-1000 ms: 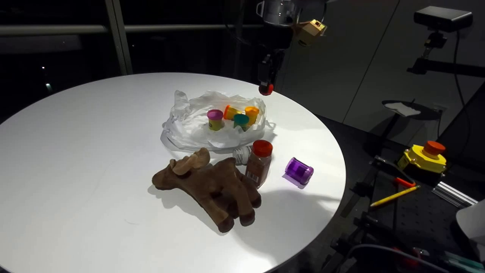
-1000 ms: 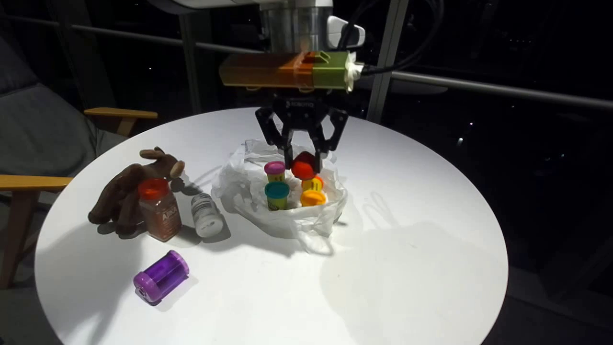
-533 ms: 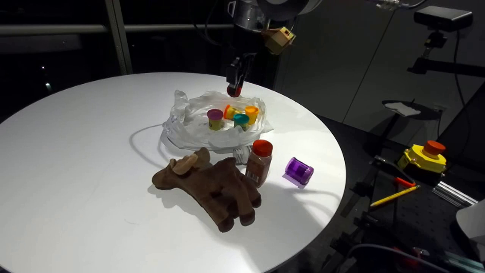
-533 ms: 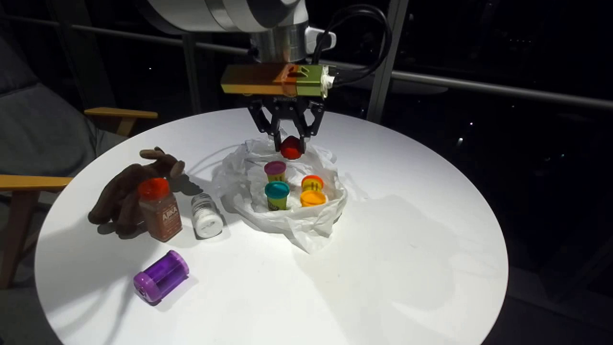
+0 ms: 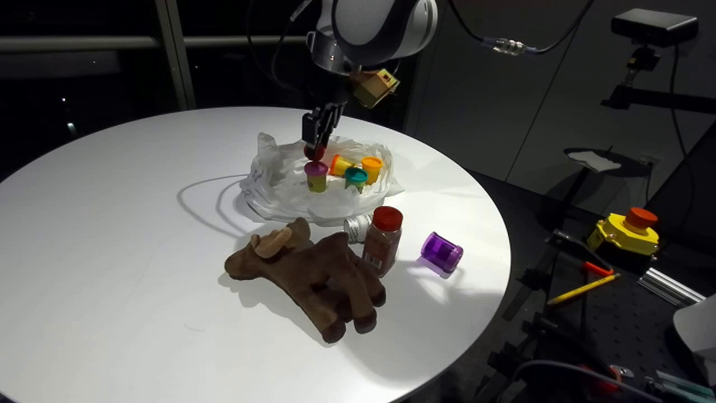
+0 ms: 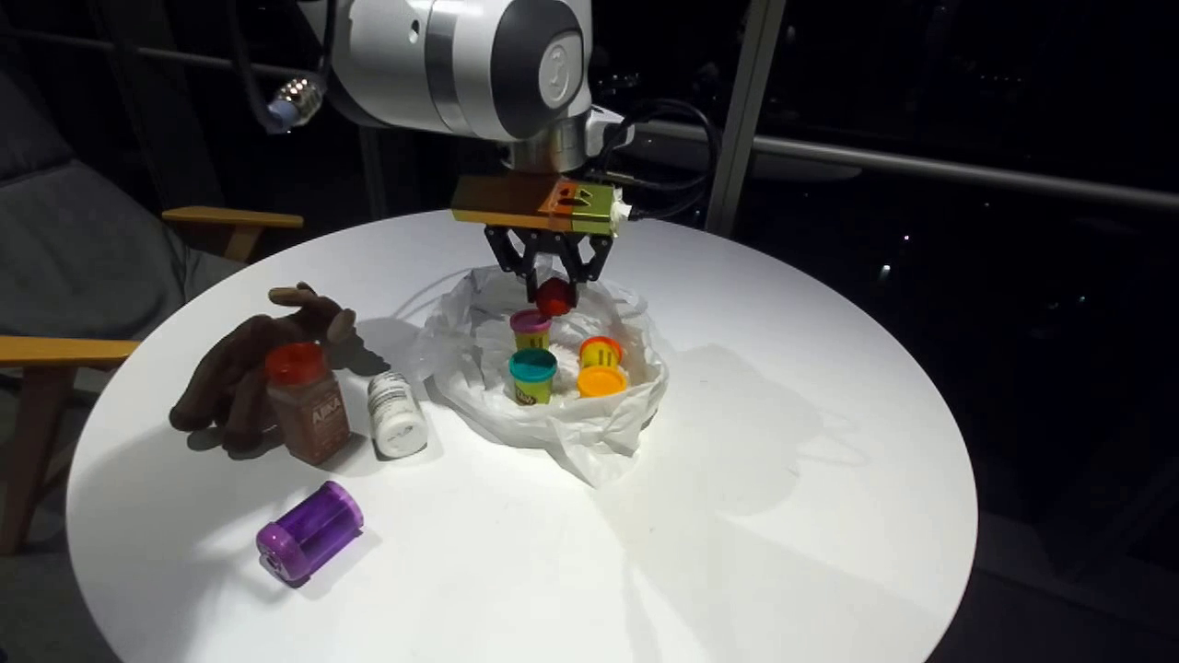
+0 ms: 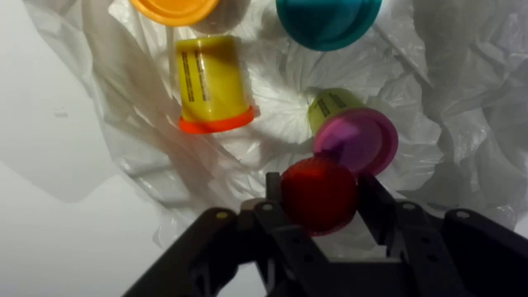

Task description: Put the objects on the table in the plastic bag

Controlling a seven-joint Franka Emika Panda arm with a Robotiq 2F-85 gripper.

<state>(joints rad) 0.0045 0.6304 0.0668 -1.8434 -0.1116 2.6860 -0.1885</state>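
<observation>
Round white surface is bearing translucent plastic bag. Black gripper, clasping rounded red object, should be releasing low.

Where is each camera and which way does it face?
In an exterior view: sits high, faces down across the round white table, translucent purple cylinder foremost; white arm, black claw show.
In an exterior view: sits high, faces the table, brown plush moose foremost; arm, claw show.
Wrist view: above the claw, facing into the crumpled white plastic bag; claw shows at bottom.
Both exterior views share table, bag, moose, cylinder.
</observation>
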